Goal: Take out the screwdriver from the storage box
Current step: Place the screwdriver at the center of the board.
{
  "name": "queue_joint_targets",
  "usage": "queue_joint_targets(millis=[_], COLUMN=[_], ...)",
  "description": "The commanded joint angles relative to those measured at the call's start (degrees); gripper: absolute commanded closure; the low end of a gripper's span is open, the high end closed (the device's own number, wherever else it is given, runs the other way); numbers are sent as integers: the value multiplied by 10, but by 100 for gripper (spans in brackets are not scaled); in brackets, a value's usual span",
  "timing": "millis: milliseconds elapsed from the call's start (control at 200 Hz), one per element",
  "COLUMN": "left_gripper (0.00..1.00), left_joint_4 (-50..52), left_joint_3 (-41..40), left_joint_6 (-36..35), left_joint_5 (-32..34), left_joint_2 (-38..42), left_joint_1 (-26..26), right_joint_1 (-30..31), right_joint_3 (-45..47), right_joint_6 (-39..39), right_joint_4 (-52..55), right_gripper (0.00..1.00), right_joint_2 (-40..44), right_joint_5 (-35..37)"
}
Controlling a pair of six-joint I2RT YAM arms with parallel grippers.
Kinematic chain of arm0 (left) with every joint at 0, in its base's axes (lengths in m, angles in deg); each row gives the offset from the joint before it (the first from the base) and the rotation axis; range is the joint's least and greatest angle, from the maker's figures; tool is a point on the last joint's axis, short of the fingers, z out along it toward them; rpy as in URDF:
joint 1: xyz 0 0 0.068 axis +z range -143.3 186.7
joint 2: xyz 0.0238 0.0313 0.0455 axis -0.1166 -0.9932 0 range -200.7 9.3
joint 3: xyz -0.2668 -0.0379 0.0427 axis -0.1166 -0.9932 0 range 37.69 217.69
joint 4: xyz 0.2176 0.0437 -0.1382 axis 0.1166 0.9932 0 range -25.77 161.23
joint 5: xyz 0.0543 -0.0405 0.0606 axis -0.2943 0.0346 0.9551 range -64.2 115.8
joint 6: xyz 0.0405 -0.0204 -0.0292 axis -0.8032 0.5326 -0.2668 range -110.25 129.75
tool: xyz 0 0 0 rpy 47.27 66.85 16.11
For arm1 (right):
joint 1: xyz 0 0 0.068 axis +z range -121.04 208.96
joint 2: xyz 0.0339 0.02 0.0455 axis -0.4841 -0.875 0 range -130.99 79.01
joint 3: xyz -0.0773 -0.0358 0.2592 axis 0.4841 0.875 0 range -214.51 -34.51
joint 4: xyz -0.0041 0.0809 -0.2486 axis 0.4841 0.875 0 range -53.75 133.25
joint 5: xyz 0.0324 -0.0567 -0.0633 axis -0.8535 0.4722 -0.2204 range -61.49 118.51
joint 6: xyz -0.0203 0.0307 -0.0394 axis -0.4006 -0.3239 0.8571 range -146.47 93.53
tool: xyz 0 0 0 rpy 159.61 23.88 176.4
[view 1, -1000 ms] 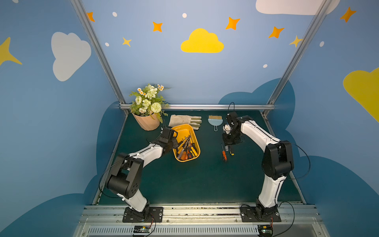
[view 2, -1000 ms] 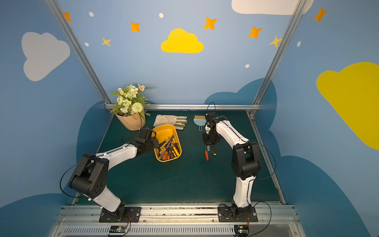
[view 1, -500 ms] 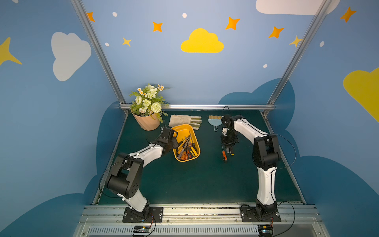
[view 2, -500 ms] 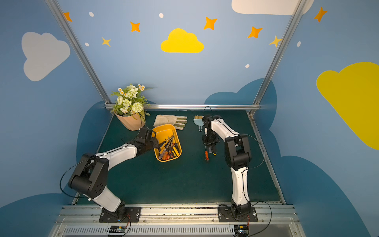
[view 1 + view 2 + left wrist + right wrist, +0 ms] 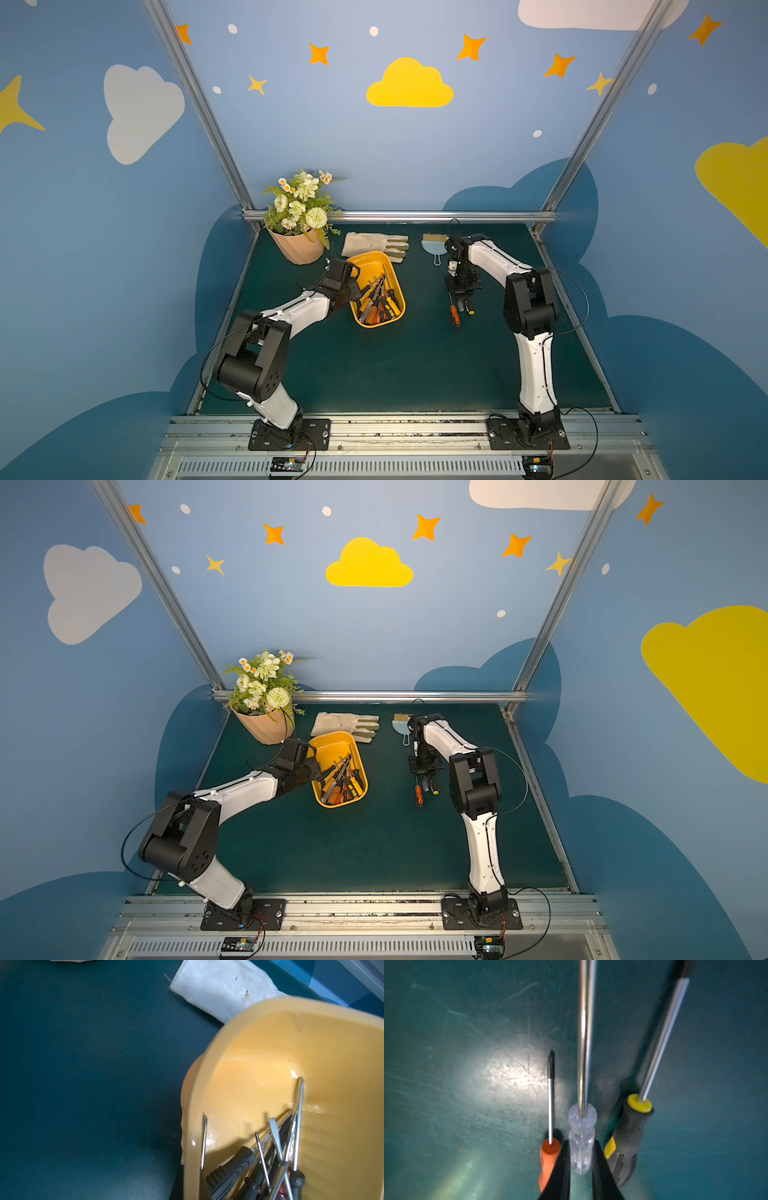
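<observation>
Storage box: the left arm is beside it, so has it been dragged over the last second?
No. In a top view the storage box still has its far end beside the glove.

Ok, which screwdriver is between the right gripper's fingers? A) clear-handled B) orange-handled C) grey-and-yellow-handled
A: the right wrist view shows the right gripper closed on the clear-handled screwdriver, with the orange-handled screwdriver and the grey-and-yellow-handled screwdriver lying beside it on the mat.

clear screwdriver (image 5: 581, 1142) tip cut off, storage box (image 5: 270, 1007) cropped
</observation>
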Motion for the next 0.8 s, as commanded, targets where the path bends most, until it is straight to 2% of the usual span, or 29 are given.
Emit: queue_joint_targets(millis=[0,255,386,601,796], left_gripper=[98,98,98,98,98], left_joint_4=[1,4,6,38,36], left_joint_3=[17,16,16,41,36], left_joint_6=[-1,0,-2,-1,4], left_joint_5=[-7,-9,-9,-12,-11], left_joint_2=[5,5,7,-7,-9], left_joint_1=[1,1,1,1,1], right_joint_1=[0,-1,0,-3,-5], right_joint_3=[-13,-25,-27,-23,-26], right_joint_6=[-11,-10,-10,-16,-17], right_joint_4=[20,26,26,14,11], right_gripper=[98,91,80,74,73], right_joint_2=[-14,-31,-34,-19,-4], right_joint_5=[8,18,14,13,4])
